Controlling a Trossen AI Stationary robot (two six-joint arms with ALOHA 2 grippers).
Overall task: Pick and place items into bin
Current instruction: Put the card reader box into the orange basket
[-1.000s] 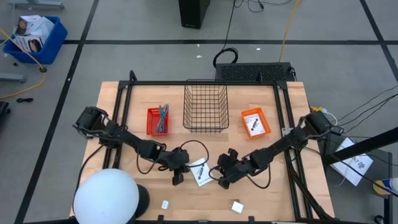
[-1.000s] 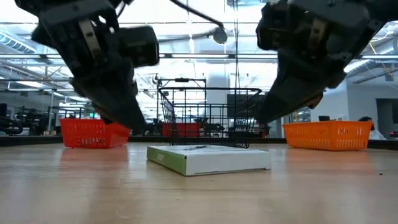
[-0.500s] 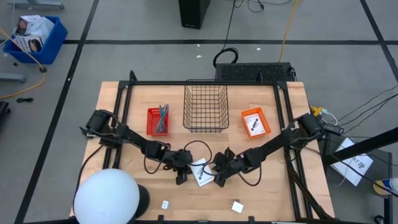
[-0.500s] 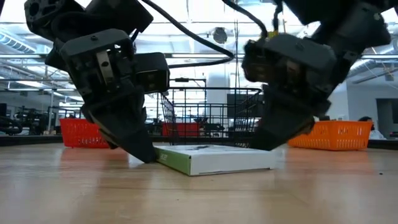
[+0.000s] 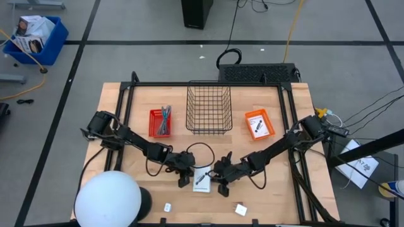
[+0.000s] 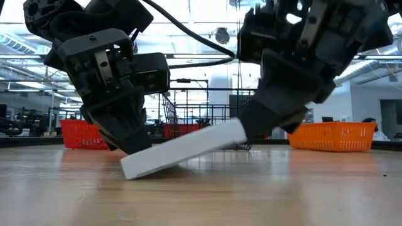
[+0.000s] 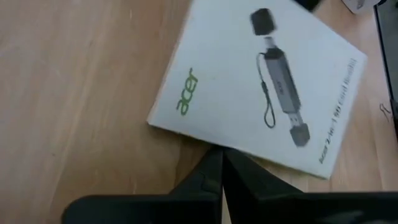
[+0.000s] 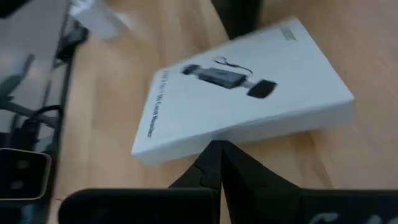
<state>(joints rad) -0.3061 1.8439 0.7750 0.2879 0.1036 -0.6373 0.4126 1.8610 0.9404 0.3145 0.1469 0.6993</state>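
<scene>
Low view: both jaws closed, nothing gripped. Left gripper (image 6: pixel 135 147) has its tip pressed at the low edge of the white box (image 6: pixel 182 149); right gripper (image 6: pixel 251 129) tip is under or against the raised edge, can't tell which from this angle. Box is tilted, one long edge on the table (image 6: pixel 201 194), the other lifted on the right-gripper side.

Left wrist view: closed fingers (image 7: pixel 211 177) meet the box (image 7: pixel 261 87) edge at the printed face, bare wood on the other side. Right wrist view: closed fingers (image 8: pixel 214 165) sit at the box (image 8: pixel 249 99) side wall.

High view: box (image 5: pixel 202 179) lies between the two grippers, left (image 5: pixel 184 180) and right (image 5: pixel 222 185), near the table's front centre. Wire basket (image 5: pixel 208 109) is well apart toward the back, with open wood between. Red bin (image 5: pixel 160 122) and orange bin (image 5: pixel 259 124) flank the basket. Two small white blocks (image 5: pixel 168 207) (image 5: pixel 240 209) lie near the front edge, clear of both arms.
</scene>
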